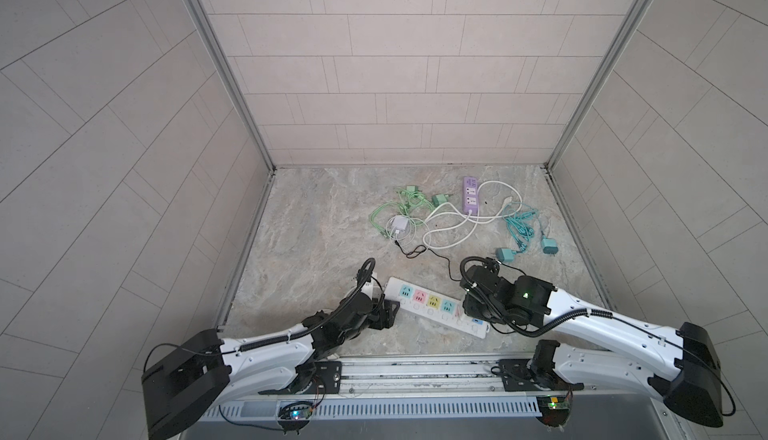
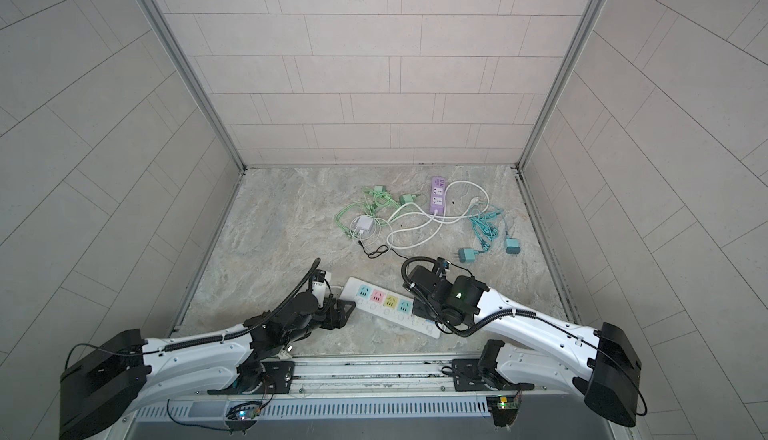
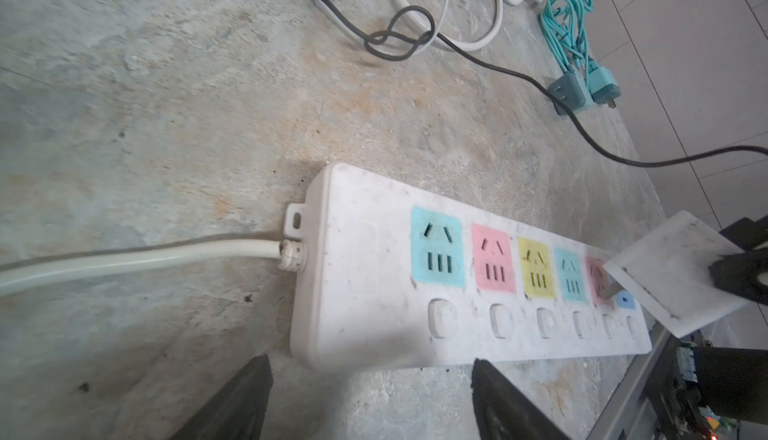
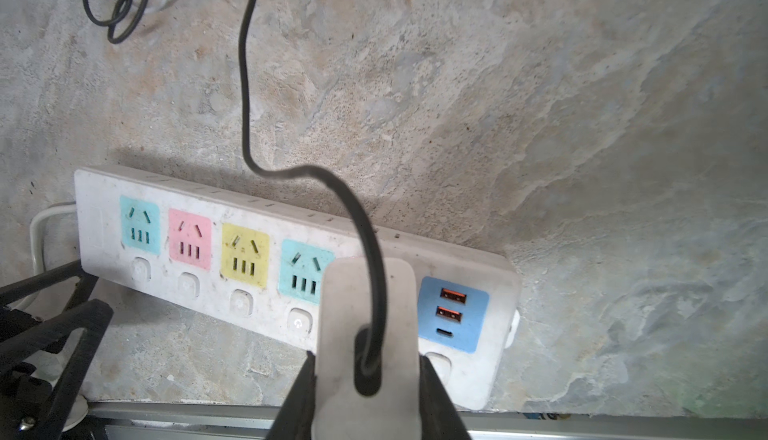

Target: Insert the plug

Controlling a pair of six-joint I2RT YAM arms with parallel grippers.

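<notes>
A long white power strip (image 1: 419, 306) (image 2: 384, 301) with coloured sockets lies near the front of the stone floor. My right gripper (image 4: 366, 357) (image 1: 469, 313) is shut on a white plug (image 4: 340, 313) (image 3: 673, 276) with a black cord (image 4: 245, 85). The plug hangs tilted over the far pink socket (image 3: 596, 276), next to the blue USB panel (image 4: 453, 317). One metal prong reaches down to that socket. My left gripper (image 3: 370, 361) (image 1: 390, 309) is open at the strip's cord end, and nothing is between its fingers.
Further back lie a purple power strip (image 1: 471, 195), green chargers (image 1: 438, 199), a white adapter (image 1: 398, 224), looping white cable and two teal plugs (image 1: 505, 254). A metal rail (image 1: 415, 369) runs along the front edge. Tiled walls close in three sides.
</notes>
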